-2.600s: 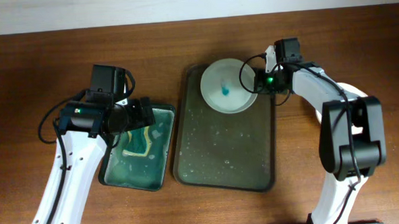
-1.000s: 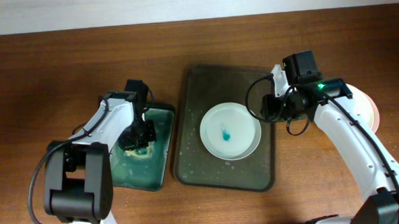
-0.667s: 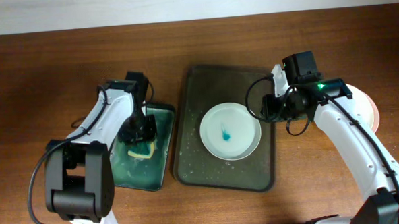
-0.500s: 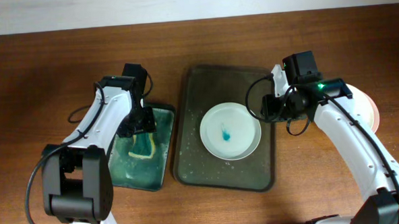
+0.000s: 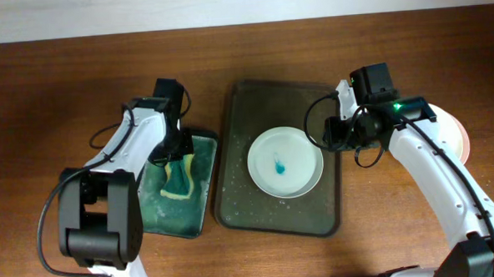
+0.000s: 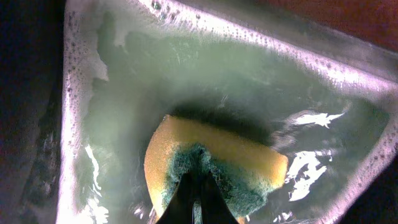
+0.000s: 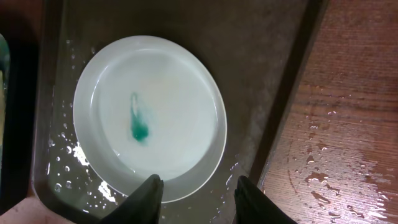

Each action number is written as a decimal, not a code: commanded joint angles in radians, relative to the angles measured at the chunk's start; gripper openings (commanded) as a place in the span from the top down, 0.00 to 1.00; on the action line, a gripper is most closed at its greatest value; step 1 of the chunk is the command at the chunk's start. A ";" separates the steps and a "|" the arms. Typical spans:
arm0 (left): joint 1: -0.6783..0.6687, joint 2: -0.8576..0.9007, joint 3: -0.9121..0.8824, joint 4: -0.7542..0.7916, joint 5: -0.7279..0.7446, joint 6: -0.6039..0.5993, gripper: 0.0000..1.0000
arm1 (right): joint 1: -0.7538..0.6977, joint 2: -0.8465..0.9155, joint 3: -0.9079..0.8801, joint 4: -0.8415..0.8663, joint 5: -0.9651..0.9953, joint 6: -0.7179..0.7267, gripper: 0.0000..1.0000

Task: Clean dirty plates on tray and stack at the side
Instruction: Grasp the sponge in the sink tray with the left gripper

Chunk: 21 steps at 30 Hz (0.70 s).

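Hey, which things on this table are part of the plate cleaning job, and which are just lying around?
Part of the job: smeared plate; tray under it; yellow sponge, pinched in the left tool; green basin of teal liquid; right tool, open over the plate's rim.
Just there: wooden table; pale round thing at the right edge, mostly hidden by the arm.

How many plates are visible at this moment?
1 for sure: the plate with a teal smear lies on the tray, right of centre. A pale round edge behind the right arm may be more plates, mostly hidden.
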 commanded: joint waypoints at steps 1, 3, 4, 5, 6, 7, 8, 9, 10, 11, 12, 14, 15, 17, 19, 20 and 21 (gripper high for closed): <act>0.009 0.018 0.148 -0.106 0.029 0.016 0.79 | -0.005 0.000 0.006 -0.001 0.013 -0.006 0.60; 0.009 0.018 0.217 -0.188 0.029 0.016 0.57 | -0.005 0.000 0.006 -0.002 0.013 -0.006 0.60; 0.009 0.018 0.249 -0.237 0.029 0.016 0.45 | -0.005 0.000 0.006 -0.002 0.013 -0.006 0.60; 0.009 0.018 0.259 -0.269 0.031 0.016 0.42 | -0.005 0.000 0.006 -0.002 0.013 -0.006 0.60; 0.009 0.018 0.259 -0.289 0.034 0.016 0.42 | -0.005 0.000 0.006 -0.001 0.013 -0.006 0.60; 0.009 0.018 0.257 -0.307 0.033 0.016 0.42 | -0.005 0.000 0.006 -0.001 0.013 -0.007 0.60; 0.010 0.018 0.246 -0.328 0.033 0.015 0.42 | -0.005 0.000 0.006 -0.001 0.013 -0.006 0.60; 0.008 0.018 0.231 -0.335 0.036 0.015 0.44 | -0.005 0.000 0.006 -0.001 0.013 -0.006 0.59; 0.004 0.018 0.209 -0.332 0.037 0.014 0.44 | -0.005 0.000 0.006 -0.002 0.013 -0.006 0.56; 0.000 0.018 0.181 -0.312 0.037 0.015 0.45 | -0.005 0.000 0.006 -0.002 0.013 -0.006 0.55; -0.004 0.018 0.134 -0.270 0.037 0.015 0.46 | -0.006 0.001 0.006 -0.004 0.013 -0.006 0.55; -0.005 0.018 0.028 -0.162 0.037 0.014 0.51 | -0.005 0.007 0.006 -0.016 0.018 -0.003 0.55; -0.005 0.018 -0.020 -0.113 0.043 0.011 0.54 | -0.006 0.011 0.006 -0.026 0.030 -0.002 0.55; -0.005 0.018 -0.114 -0.014 0.106 0.011 0.64 | -0.006 0.023 0.006 -0.050 0.068 0.020 0.55; -0.005 0.018 -0.169 0.038 0.134 0.011 0.97 | -0.006 0.041 0.006 -0.068 0.108 0.054 0.55; -0.005 0.018 -0.169 0.037 0.134 0.011 1.00 | -0.006 0.050 0.006 -0.065 0.106 0.055 0.55; -0.003 0.017 -0.163 0.032 0.134 0.011 1.00 | -0.006 0.059 0.006 -0.056 0.107 0.054 0.56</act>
